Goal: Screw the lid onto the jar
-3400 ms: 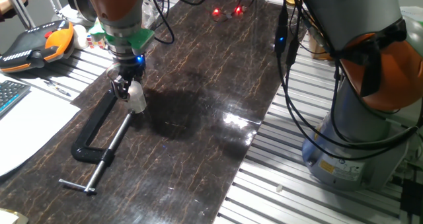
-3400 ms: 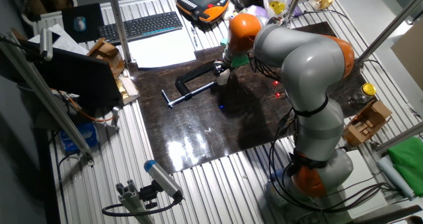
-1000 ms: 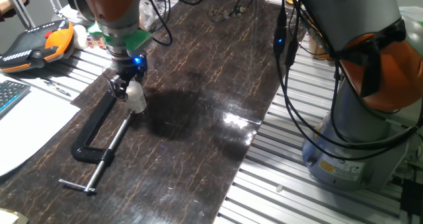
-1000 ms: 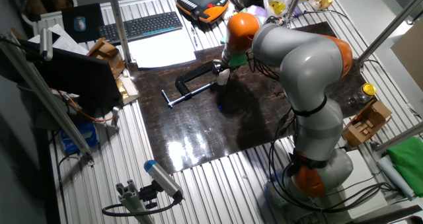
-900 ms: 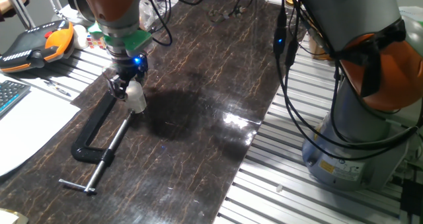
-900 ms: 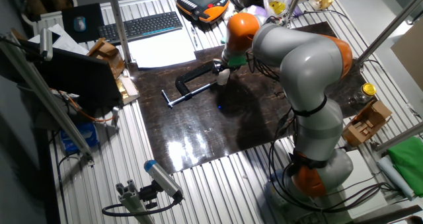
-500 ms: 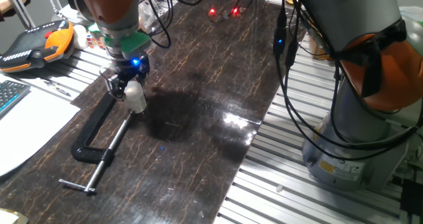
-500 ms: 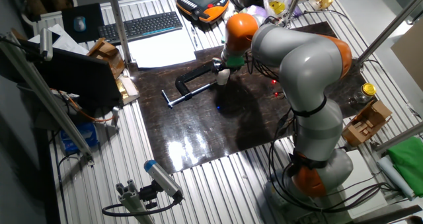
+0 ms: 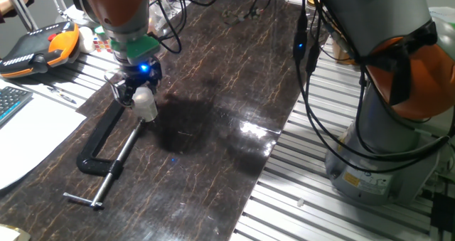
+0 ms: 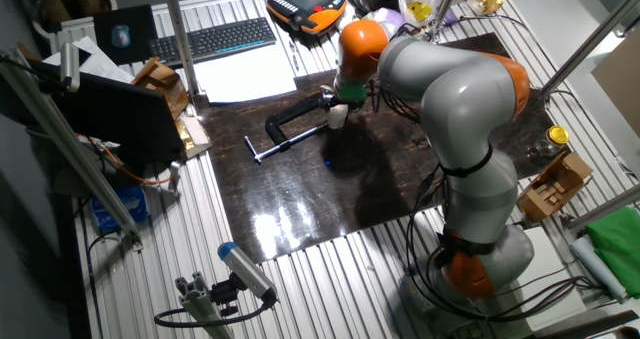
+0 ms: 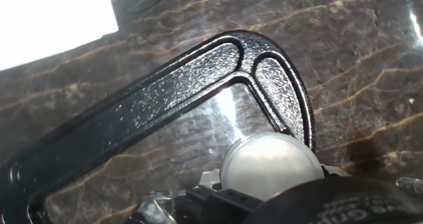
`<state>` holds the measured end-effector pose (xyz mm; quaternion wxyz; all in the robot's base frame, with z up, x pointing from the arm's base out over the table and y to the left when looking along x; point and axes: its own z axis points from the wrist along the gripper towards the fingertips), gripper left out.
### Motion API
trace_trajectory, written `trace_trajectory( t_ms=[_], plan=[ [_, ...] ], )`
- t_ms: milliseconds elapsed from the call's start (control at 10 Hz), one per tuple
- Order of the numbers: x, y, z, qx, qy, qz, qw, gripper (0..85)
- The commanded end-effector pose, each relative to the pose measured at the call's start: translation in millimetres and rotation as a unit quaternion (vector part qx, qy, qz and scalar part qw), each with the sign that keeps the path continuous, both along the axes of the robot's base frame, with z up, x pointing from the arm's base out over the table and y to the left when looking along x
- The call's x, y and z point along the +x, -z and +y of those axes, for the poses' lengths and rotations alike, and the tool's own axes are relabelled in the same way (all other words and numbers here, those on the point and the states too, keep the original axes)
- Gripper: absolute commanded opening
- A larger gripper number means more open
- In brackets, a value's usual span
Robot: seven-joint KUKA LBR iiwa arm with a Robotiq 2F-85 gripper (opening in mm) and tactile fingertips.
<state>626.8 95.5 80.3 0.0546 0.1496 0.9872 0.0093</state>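
Dark marbled sheeting covered the ribbed metal desk [image 9: 398, 220], and the grey-and-orange robot arm [image 10: 450, 89] reached across it toward the far left side. Next in size, the black cast-iron C-clamp [image 9: 106, 152] lay flat on the sheet, its curved frame running under the hand camera. The black two-finger end effector [image 9: 135, 93] hung just above the clamp's jaw end, pinching a small whitish translucent plastic piece [image 9: 146, 103] [image 11: 268, 164]. In the hand view this showed as a smooth pale dome just ahead of the fingers [image 11: 218, 199]. Whether it was the small translucent jar with the whitish-grey plastic cap already on it, or only one of them, could not be told; no separate cap showed on the desk.

The piece looked light, stiff and slick, so it would probably slip or twist under a loose hold. A firm pinch across the round sides, low enough to stay square, seemed the safest hold. Thin plastic might deform if squeezed hard.
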Motion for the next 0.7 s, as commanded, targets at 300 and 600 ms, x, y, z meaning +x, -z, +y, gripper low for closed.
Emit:
trace_trajectory(
  t_ms=[300, 600],
  plan=[
    [-0.3, 0.5, 0.0, 0.002, 0.066, 0.002, 0.998, 71.3],
    [-0.2, 0.7, 0.1, 0.005, 0.120, 0.006, 0.993, 71.3]
  ],
)
